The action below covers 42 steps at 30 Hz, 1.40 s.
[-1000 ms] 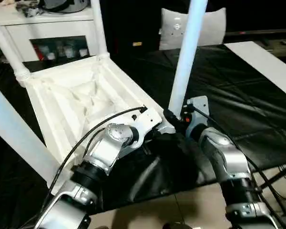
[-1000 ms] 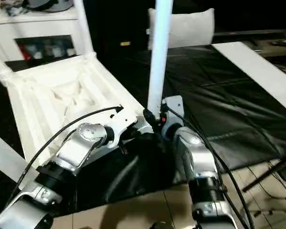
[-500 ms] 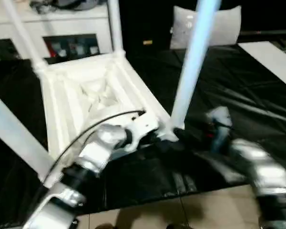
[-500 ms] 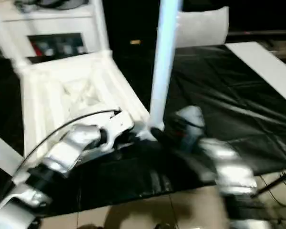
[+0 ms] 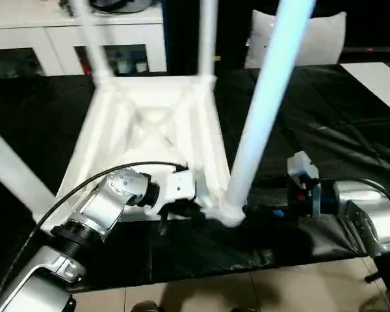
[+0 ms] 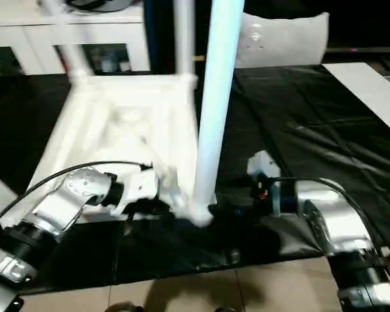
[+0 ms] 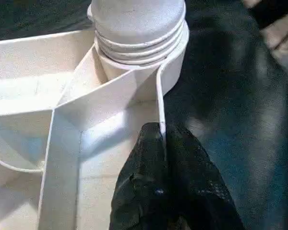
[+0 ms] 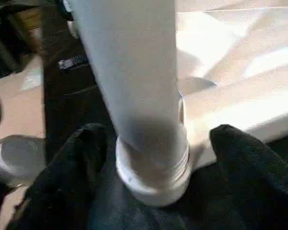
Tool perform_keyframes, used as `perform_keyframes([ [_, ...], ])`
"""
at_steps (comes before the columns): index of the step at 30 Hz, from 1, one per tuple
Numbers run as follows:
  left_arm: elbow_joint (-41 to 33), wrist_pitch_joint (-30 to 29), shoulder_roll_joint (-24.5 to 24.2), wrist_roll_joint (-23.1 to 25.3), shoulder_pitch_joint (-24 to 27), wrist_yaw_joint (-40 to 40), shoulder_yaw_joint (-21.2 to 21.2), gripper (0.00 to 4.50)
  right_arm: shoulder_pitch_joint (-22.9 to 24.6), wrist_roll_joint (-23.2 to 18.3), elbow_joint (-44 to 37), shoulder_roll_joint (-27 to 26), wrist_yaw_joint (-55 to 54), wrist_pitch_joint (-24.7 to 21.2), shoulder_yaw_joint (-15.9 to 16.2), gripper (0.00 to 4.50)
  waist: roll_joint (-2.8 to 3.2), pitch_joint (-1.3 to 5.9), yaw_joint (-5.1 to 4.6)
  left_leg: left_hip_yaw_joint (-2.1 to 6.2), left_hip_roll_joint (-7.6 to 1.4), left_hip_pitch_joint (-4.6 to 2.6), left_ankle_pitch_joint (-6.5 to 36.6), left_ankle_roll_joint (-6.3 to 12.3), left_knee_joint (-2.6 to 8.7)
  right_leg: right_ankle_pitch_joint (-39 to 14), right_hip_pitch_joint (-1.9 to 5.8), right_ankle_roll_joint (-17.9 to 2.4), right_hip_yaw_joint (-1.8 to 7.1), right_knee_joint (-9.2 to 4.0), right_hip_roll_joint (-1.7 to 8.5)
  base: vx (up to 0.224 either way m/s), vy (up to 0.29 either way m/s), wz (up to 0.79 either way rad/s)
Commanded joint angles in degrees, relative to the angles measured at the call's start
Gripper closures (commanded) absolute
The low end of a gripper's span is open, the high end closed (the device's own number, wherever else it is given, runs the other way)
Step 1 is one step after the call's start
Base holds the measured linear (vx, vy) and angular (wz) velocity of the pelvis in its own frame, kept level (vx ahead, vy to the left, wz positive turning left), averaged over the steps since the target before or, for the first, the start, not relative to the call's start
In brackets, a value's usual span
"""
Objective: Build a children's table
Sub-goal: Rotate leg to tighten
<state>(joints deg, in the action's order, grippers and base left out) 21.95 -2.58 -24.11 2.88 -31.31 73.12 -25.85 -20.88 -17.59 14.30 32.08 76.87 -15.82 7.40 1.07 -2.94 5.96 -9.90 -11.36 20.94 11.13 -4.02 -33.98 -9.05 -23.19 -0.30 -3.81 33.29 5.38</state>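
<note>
1. The left pincer [image 7: 163, 143] is clenched on the thin upright rim of the white ribbed plastic table top [image 5: 149, 123]. The top lies upside down on the black, creased, sheeted worktop [image 5: 351, 130], stretching away from this pincer with its moulded ribs facing up.
2. Just beyond the left pincer's tips sits the round corner socket [image 7: 175, 67], ringed with thread-like ridges where a leg enters it.
3. In that socket stands the near long tapered white tubular leg [image 5: 266, 110], upright with a slight tilt. Three more white legs rise from the other corners.
4. The right pincer [image 8: 151, 158] is released, its black fingers [image 8: 249, 158] standing apart on either side of the leg's ridged base, just beside it and not gripping.
5. I judge the table light and stiff, the plastic smooth and somewhat slippery. The tall legs give leverage, so a push high up could tip or slide it. The rim and the leg base close to the socket look the surest holds.
</note>
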Motion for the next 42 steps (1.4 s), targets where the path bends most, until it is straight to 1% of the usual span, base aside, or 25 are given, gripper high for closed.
perform_keyframes([
  [1,-1.6,2.1,0.1,1.0,-0.2,3.9,-3.9,4.50,-1.2,0.2,0.7,0.0,2.0,0.4,1.0,1.09,-0.29,4.00,-0.35,-0.23,-2.00,-0.81,9.8,3.77,3.98,-10.2,2.91,-15.0,2.03,-2.49,2.60,0.000,0.000,0.00],
  [5,-1.2,3.3,-0.2,1.2,-0.4,5.0,-4.2,4.50,-2.3,0.3,2.5,-1.0,3.7,1.0,2.4,1.43,-0.38,3.94,-0.29,-0.22,-1.91,-0.70,10.4,3.15,4.00,-11.0,2.90,-14.7,2.05,-2.52,2.59,0.000,0.000,0.00],
  [6,-1.2,3.4,-0.3,1.2,-0.5,5.2,-4.3,4.50,-2.5,0.2,2.7,-1.3,4.0,1.1,2.6,1.64,-0.39,3.96,-0.24,-0.22,-1.90,-0.73,10.5,3.08,3.98,-11.2,2.89,-14.6,2.06,-2.53,2.62,0.000,0.000,0.00],
  [8,-1.2,3.5,-0.5,1.1,-0.5,5.5,-4.4,4.50,-2.8,0.0,3.0,-1.5,4.6,1.2,3.1,1.72,-0.41,3.94,-0.23,-0.17,-1.89,-0.70,10.6,2.78,4.03,-12.0,2.92,-14.2,2.07,-2.57,2.59,0.000,0.000,0.00],
  [9,-1.2,3.7,-0.6,1.1,-0.4,5.5,-4.5,4.50,-2.9,-0.1,3.1,-1.6,5.0,1.2,3.4,1.87,-0.94,3.99,-0.31,-0.22,-1.89,-0.65,10.4,2.81,4.01,-11.8,2.97,-14.1,2.07,-2.57,2.57,0.000,0.000,0.00],
  [10,-1.2,3.8,-0.7,1.2,-0.4,5.5,-4.5,4.50,-2.9,-0.1,3.2,-1.6,5.2,1.2,3.5,1.98,-0.65,3.99,-0.23,-0.16,-1.90,-0.68,10.2,2.82,4.00,-11.9,2.92,-14.1,2.07,-2.46,2.59,0.000,0.000,0.00],
  [12,-1.1,4.0,-0.7,1.2,-0.3,5.7,-4.4,4.50,-3.0,0.0,3.5,-1.8,5.5,1.4,3.7,2.09,-0.62,4.01,-0.22,-0.21,-1.89,-0.72,10.1,2.84,3.95,-11.9,2.87,-14.0,2.09,-2.50,2.60,0.000,0.000,0.00],
  [16,-1.3,3.7,-0.5,1.0,0.0,5.6,-4.3,4.50,-3.0,0.1,3.9,-2.3,5.8,1.7,4.1,2.46,-0.75,4.01,-0.24,-0.25,-1.86,-0.63,9.5,2.99,3.90,-11.6,2.87,-14.1,2.07,-2.42,2.54,0.000,0.000,0.00],
  [21,-1.0,3.6,-0.4,1.2,0.1,5.0,-4.1,4.50,-2.3,-0.1,3.0,-2.5,5.9,1.3,4.3,2.53,-0.86,3.96,-0.23,-0.25,-1.82,-0.60,9.9,2.75,3.89,-13.1,2.87,-13.5,2.11,-2.53,2.58,0.000,0.000,0.00],
  [24,-1.5,0.5,0.4,0.8,0.1,3.1,-3.2,4.50,0.1,-1.5,-0.9,-4.3,0.8,-3.0,3.2,2.54,-1.06,3.80,-0.16,-0.28,-1.83,-0.69,10.1,2.46,3.96,-14.1,2.79,-12.9,2.26,-2.54,2.52,0.000,0.000,0.00],
  [25,-2.1,-1.2,1.0,0.5,0.1,1.9,-2.6,4.50,1.0,-1.2,-2.5,-5.4,-3.1,-5.3,2.8,2.54,-0.72,3.63,-0.21,-0.21,-1.79,-0.58,10.7,2.00,4.13,-15.3,2.80,-12.3,2.26,-2.78,2.54,0.000,0.000,0.00],
  [26,-2.1,-1.3,1.0,0.5,0.1,1.9,-2.6,4.50,1.0,-1.2,-2.6,-5.5,-3.3,-5.5,2.8,2.54,-0.87,3.58,-0.31,-0.20,-1.76,-0.63,11.4,1.71,4.21,-16.4,2.79,-12.0,2.25,-2.85,2.49,0.000,0.000,0.00],
  [28,-1.9,-5.2,3.2,1.0,-0.4,-3.1,-1.0,4.50,1.5,0.8,-3.9,-9.2,-12.7,-8.2,1.9,2.54,-0.76,3.13,-0.87,-0.10,-1.53,-0.87,14.9,0.29,4.56,-22.5,2.51,-10.2,2.14,-3.57,2.46,0.000,0.000,0.00],
  [29,-1.9,-5.6,3.5,1.0,-0.5,-3.7,-0.8,4.50,1.5,1.0,-4.0,-9.7,-13.8,-8.8,1.7,2.54,-0.52,2.99,-1.53,0.18,-1.29,-1.01,17.7,-0.72,4.66,-27.6,2.47,-8.6,1.91,-4.12,2.57,0.000,0.000,0.00],
  [30,-1.7,-7.4,4.6,1.5,-0.7,-6.1,-0.2,4.50,1.2,1.6,-3.8,-11.1,-17.3,-10.4,1.1,2.54,-0.49,2.88,-1.91,0.29,-1.10,-1.39,19.6,-1.22,4.54,-32.2,2.15,-6.7,1.72,-4.75,2.53,-0.051,-0.007,-0.03],
  [31,-1.6,-9.6,5.8,2.2,-1.0,-8.9,0.2,4.50,0.9,2.8,-3.2,-13.1,-21.7,-11.4,0.5,2.54,-0.64,2.70,-2.53,0.50,-0.95,-1.41,20.6,-1.63,4.51,-35.6,1.95,-5.1,1.46,-5.21,2.50,-0.058,-0.001,-0.04],
  [32,-1.5,-12.7,7.6,3.0,-1.4,-12.3,0.8,4.50,0.3,3.7,-2.4,-15.6,-26.8,-13.0,-0.6,2.54,-0.04,2.69,-2.75,0.71,-0.81,-1.48,21.3,-1.85,4.48,-37.0,1.87,-4.5,1.22,-5.42,2.58,-0.058,-0.001,-0.04],
  [34,-1.3,-16.5,10.2,3.4,-2.0,-16.4,1.7,4.50,-1.1,5.7,0.2,-19.4,-35.1,-14.3,-2.1,2.54,-0.37,2.66,-4.66,1.20,-0.43,-1.16,23.4,-2.34,4.30,-40.3,1.91,-2.3,0.14,-6.24,2.39,-0.060,0.015,-0.10],
  [35,-1.0,-17.5,11.2,3.9,-2.4,-18.3,2.1,4.50,-1.5,6.5,0.9,-20.3,-37.3,-14.4,-2.4,2.54,-0.17,2.68,-5.13,1.40,-0.41,-0.98,24.1,-2.33,4.31,-40.8,2.08,-1.8,-0.20,-6.32,2.44,-0.060,0.021,-0.13],
  [36,-0.4,-18.1,12.2,4.4,-2.9,-20.4,2.5,4.50,-1.9,7.2,1.5,-21.0,-38.9,-14.2,-2.5,2.54,-0.05,2.65,-6.20,1.82,-0.47,-0.51,25.6,-2.07,4.53,-40.6,2.60,-0.9,-0.98,-6.75,2.38,-0.052,0.035,-0.20],
  [37,1.0,-18.9,14.0,5.3,-3.9,-23.9,3.1,4.50,-2.9,8.2,3.0,-22.6,-42.1,-13.2,-2.8,2.54,0.57,2.76,-6.83,2.06,-0.62,-0.95,27.7,-1.53,4.53,-39.3,2.62,-1.0,-1.64,-7.25,2.42,0.000,0.000,0.00],
  [38,1.0,-18.9,14.0,5.3,-3.9,-23.9,3.1,4.50,-2.9,8.2,3.0,-22.6,-42.1,-13.2,-2.8,2.54,0.57,2.76,-6.83,2.06,-0.62,-0.95,27.7,-1.53,4.53,-39.3,2.62,-1.0,-1.64,-7.25,2.42,0.000,0.000,0.00],
  [39,1.5,-20.0,15.5,5.3,-4.3,-26.3,4.0,4.50,-3.8,8.7,4.3,-24.1,-45.9,-13.5,-3.5,2.54,1.14,2.80,-7.74,2.60,-1.04,-1.10,30.3,-0.82,4.91,-35.0,3.10,-2.2,-2.40,-7.55,2.54,0.000,0.000,0.00],
  [40,1.6,-21.1,16.8,5.2,-4.6,-28.1,4.8,4.50,-4.6,8.8,5.3,-25.3,-48.1,-13.6,-3.9,2.54,1.27,2.47,-8.42,2.71,-1.33,-1.27,32.6,-0.66,5.22,-32.9,3.16,-3.2,-2.91,-7.64,2.49,0.000,0.000,0.00],
  [42,1.5,-21.3,17.2,5.2,-4.7,-28.7,5.1,4.50,-4.9,8.0,5.7,-26.3,-49.0,-13.2,-4.8,2.54,1.31,2.37,-8.80,2.89,-1.52,-1.70,35.2,-0.65,5.40,-31.6,3.35,-3.4,-3.51,-7.77,2.42,0.000,0.000,0.00],
])
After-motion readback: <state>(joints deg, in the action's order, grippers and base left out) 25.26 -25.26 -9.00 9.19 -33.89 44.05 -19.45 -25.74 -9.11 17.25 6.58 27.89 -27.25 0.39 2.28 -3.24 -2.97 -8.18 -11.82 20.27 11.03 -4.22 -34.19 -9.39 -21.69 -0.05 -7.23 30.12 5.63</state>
